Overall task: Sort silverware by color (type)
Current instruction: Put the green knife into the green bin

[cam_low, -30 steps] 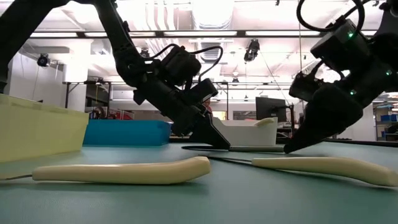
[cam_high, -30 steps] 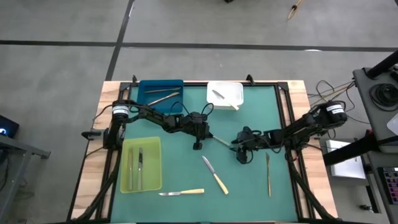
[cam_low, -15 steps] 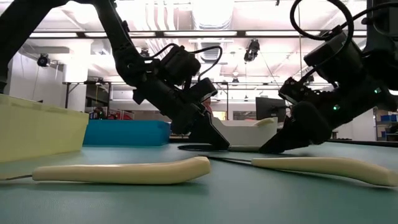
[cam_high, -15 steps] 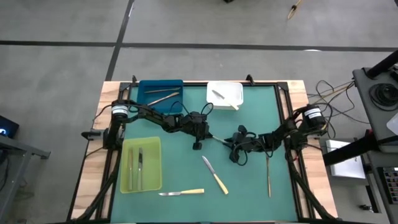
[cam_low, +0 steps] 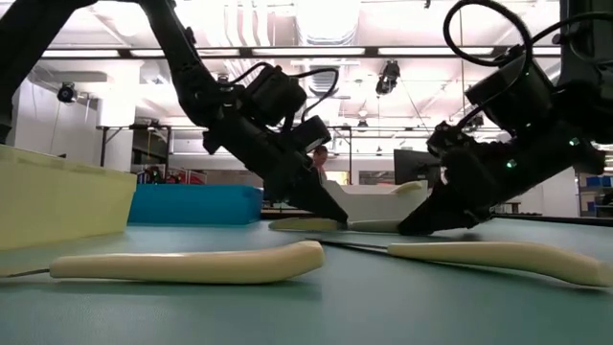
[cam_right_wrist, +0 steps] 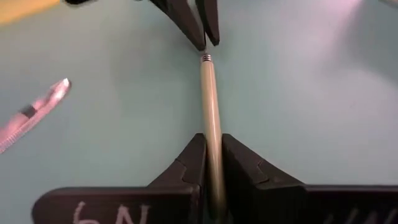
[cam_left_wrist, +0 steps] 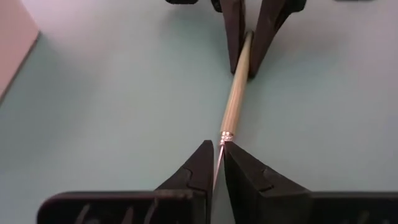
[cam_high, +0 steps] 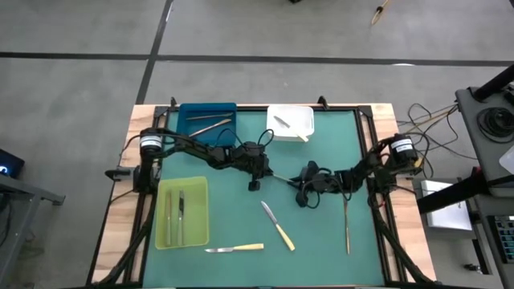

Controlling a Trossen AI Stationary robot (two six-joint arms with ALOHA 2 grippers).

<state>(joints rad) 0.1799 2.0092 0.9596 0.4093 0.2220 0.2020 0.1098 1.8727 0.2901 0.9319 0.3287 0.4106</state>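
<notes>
Right now I have both tools on one knife [cam_high: 283,181] near the middle of the worktop, and that looks like a handover. My left tool [cam_left_wrist: 216,163] is pinched narrow on the thin metal blade, just where it meets the ferrule, while my right tool [cam_right_wrist: 212,163] is closed on the pale yellow handle at the other end. Each wrist view shows the other arm's fingers at the far end of the same knife. In the low view the handle sits just above the green surface between the two tools, so I judge it is carried, not resting.

I think the double grip is there so the knife never drops: one tool should let go only once the other is firm. Which tray it is bound for I cannot tell.

Of the other silverware, two more yellow-handled knives lie loose toward the near edge, one [cam_high: 277,225] just near of centre and one [cam_high: 234,249] closer to that edge. A slim utensil [cam_high: 346,225] lies toward the right edge. The yellow-green tray [cam_high: 197,234] by the left edge holds two grey pieces, the blue tray [cam_high: 185,110] at the far left holds two, and the white tray [cam_high: 308,115] at the far edge holds at least one.
</notes>
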